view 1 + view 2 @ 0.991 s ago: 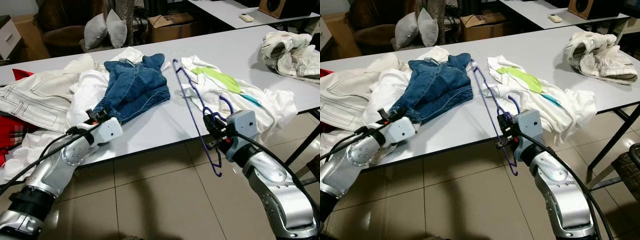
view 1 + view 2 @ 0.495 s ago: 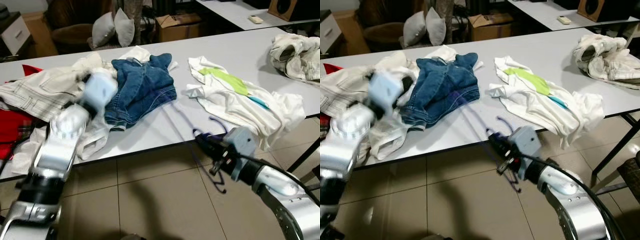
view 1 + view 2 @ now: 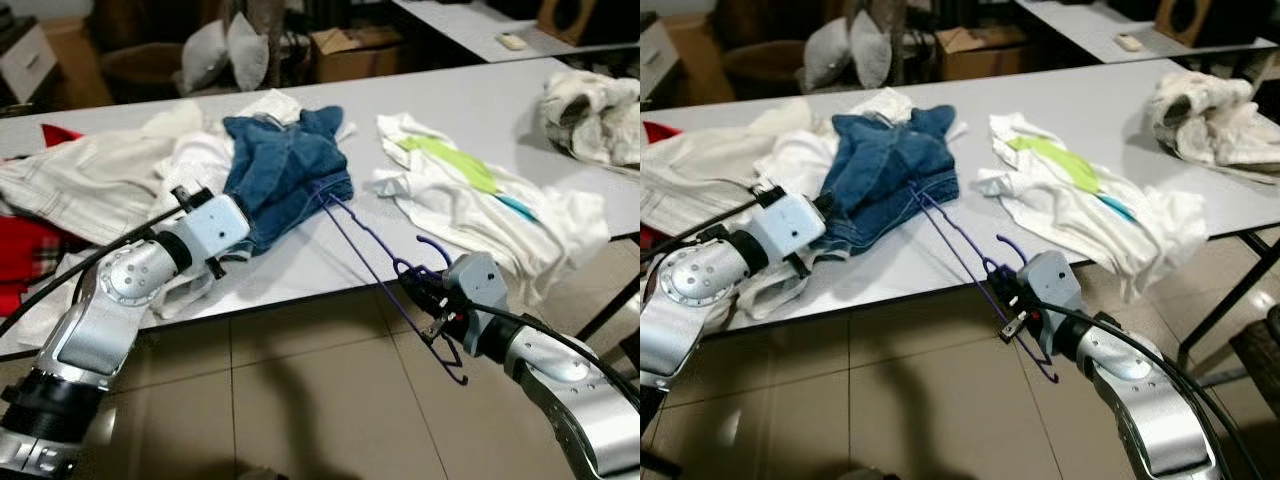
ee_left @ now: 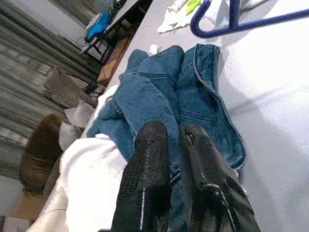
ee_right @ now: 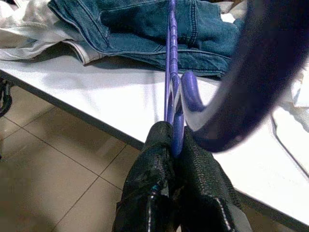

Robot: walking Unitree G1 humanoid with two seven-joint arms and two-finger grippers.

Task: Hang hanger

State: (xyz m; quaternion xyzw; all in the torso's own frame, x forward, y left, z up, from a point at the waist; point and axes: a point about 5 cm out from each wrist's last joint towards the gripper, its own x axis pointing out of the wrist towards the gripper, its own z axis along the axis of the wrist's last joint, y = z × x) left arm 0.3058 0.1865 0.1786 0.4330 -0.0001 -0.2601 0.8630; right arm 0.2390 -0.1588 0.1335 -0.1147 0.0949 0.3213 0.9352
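Note:
A purple wire hanger (image 3: 362, 252) slants from in front of the blue jeans (image 3: 285, 170) on the white table (image 3: 300, 260) down past the table's front edge. My right gripper (image 5: 173, 136) is shut on its wire near the hook, in front of the table and above the floor, also seen as the right gripper (image 3: 425, 302). The hanger's far end hovers clear of the jeans. My left gripper (image 4: 170, 129) is shut with nothing in it and hovers just over the jeans' near left side.
A white T-shirt with a green patch (image 3: 465, 185) lies right of the jeans. White clothes (image 3: 90, 180) and a red cloth (image 3: 20, 265) cover the table's left, and a white heap (image 3: 600, 110) sits far right. Tiled floor (image 3: 300, 410) lies in front.
My left arm has come down from a raised, blurred swing to the jeans' near edge. The right gripper still holds the hanger, whose far end now hovers in front of the jeans.

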